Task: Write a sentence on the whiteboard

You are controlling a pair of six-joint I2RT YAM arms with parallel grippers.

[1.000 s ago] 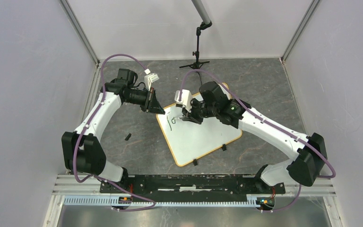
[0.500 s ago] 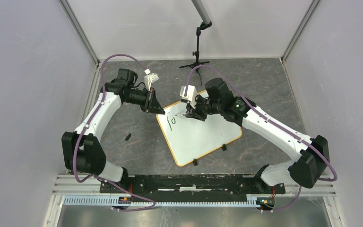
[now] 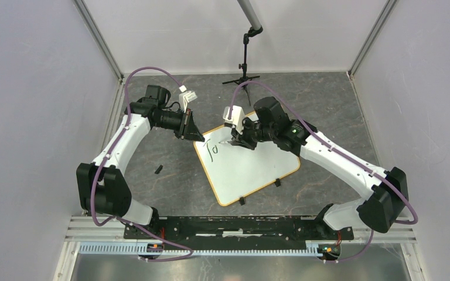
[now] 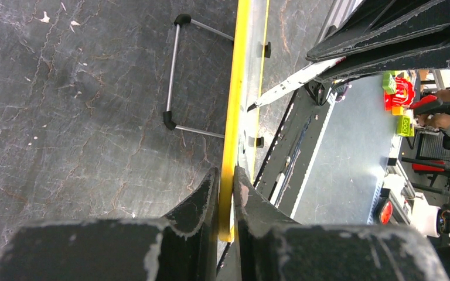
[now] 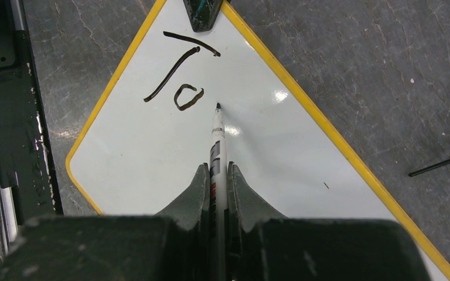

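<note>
– Starting with the whiteboard point(image 3: 252, 170): where does it lie?
– Propped at a slant on the dark, stone-patterned counter point(image 3: 322, 105), set askew between the two arms, with its two clip feet point(image 3: 277, 182) on the near edge. It has not shifted in the last second.
– And the sentence point(image 5: 173, 75)?
– Only "To" so far, in black near the board's far-left corner. A second ago the T's stem and the o were already there. The T has its bar and a small o sits beside it.
– What is writing it?
– The right tool point(image 5: 216, 170), clamped tight on a marker point(image 5: 218, 143) that sticks out between its fingers. The tip is just right of the o, at the board's surface, but I cannot tell whether it touches. That arm has swung a little farther back and to the right in the last second.
– The other arm?
– The left tool point(image 4: 225, 172) is narrowed onto the whiteboard's yellow rim at the far-left corner, one finger on each side, gripping it. It stays as it was.
– Anything else on the counter?
– A small black piece point(image 3: 159, 170) lies well left of the board, near the left arm. A thin tripod stand point(image 3: 245, 64) is at the back.
</note>
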